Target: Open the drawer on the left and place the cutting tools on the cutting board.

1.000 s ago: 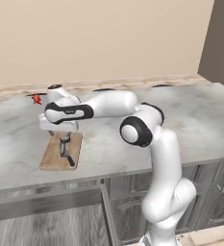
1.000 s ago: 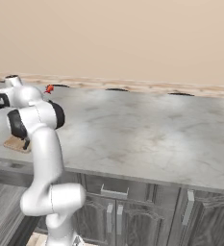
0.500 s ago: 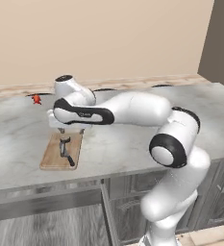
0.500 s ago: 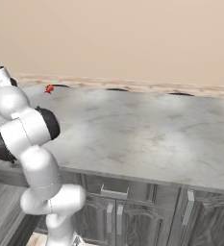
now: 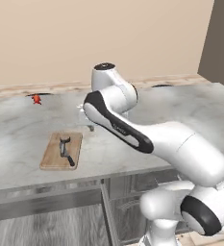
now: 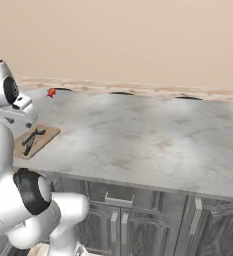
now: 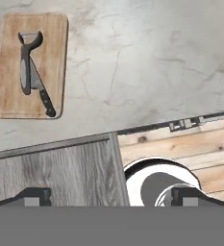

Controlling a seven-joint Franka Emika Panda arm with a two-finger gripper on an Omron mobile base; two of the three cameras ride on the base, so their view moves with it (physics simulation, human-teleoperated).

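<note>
On the grey marbled table (image 5: pixel 132 144), toward its 9 o'clock side in the left base view, lies the cutting board (image 5: pixel 51 157), flat and with its long side running away from the front edge. Both cutting tools rest on it: the knife (image 5: pixel 70 158), with black handle and grey blade, and the dark peeler (image 5: pixel 63 145), which overlaps the knife at the blade end. From the hand view the same board (image 7: pixel 7 81) sits at 10 o'clock, the knife (image 7: pixel 41 93) slanting with its handle toward 5 o'clock and the peeler (image 7: pixel 25 62) laid along it, its head toward 12 o'clock. In the right base view the board (image 6: pixel 47 136) appears at 9 o'clock, near the table's front edge, with the tools (image 6: pixel 32 139) as one dark shape on top.

A small red object (image 5: pixel 36 99) stands well apart from the board, near the back wall at 10 o'clock in the left base view.

The left drawer stands open below the table edge, its handle out of view.

The pincer (image 7: pixel 111 196) hangs above the table's front edge, its two dark fingertips (image 7: pixel 36 194) spread wide apart and holding nothing; it is well clear of the board.
</note>
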